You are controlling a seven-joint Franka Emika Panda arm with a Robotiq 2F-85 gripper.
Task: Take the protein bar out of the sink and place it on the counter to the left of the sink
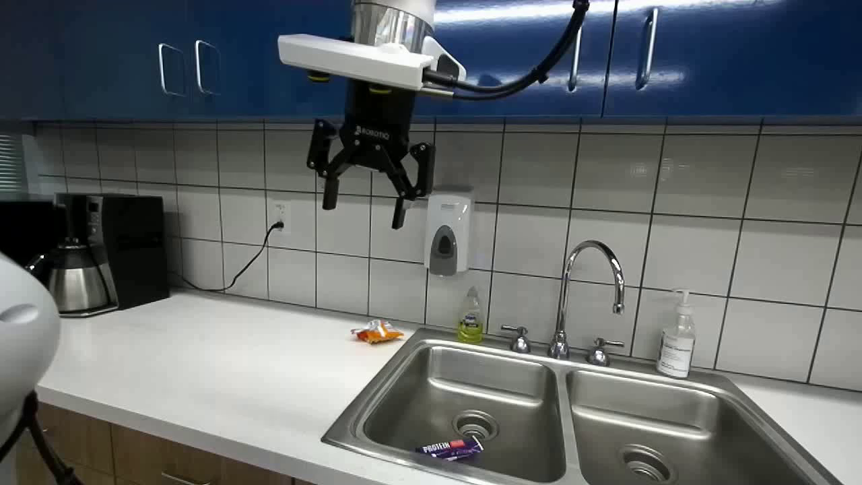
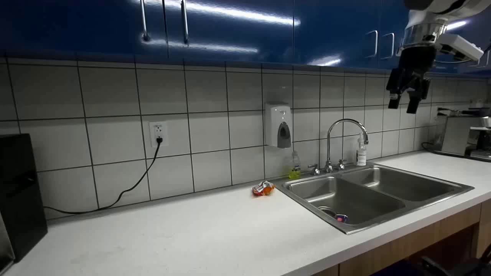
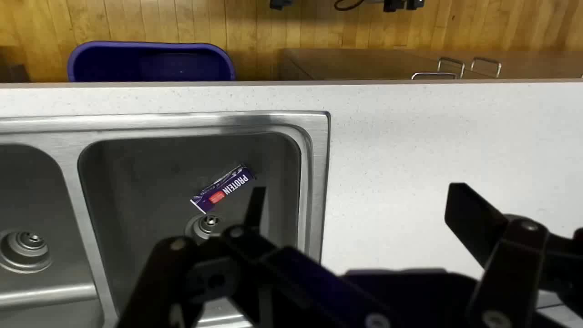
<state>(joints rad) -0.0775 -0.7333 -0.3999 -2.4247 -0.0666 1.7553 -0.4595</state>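
The protein bar (image 1: 450, 449) is a small purple wrapper with a red patch. It lies flat beside the drain in the sink (image 1: 382, 397) basin nearer the orange wrapper. In an exterior view (image 2: 340, 218) the basin wall hides part of it; the wrist view shows it whole (image 3: 223, 189), lying diagonally. My gripper (image 1: 364, 205) is open and empty, high above the counter (image 1: 222, 364) and sink. In the wrist view the gripper (image 3: 357, 193) has one finger over the basin and one over the off-white counter. It also shows in an exterior view (image 2: 403, 105), well above the sink.
An orange wrapper (image 1: 377, 331) lies on the counter by the sink's back corner. A curved faucet (image 1: 564, 296), dish soap (image 1: 470, 323) and a pump bottle (image 1: 676, 343) stand behind the basins. A wall dispenser (image 1: 449, 232) and blue cabinets (image 1: 505, 54) are behind the gripper. A coffee maker (image 1: 128, 249) stands far along the counter.
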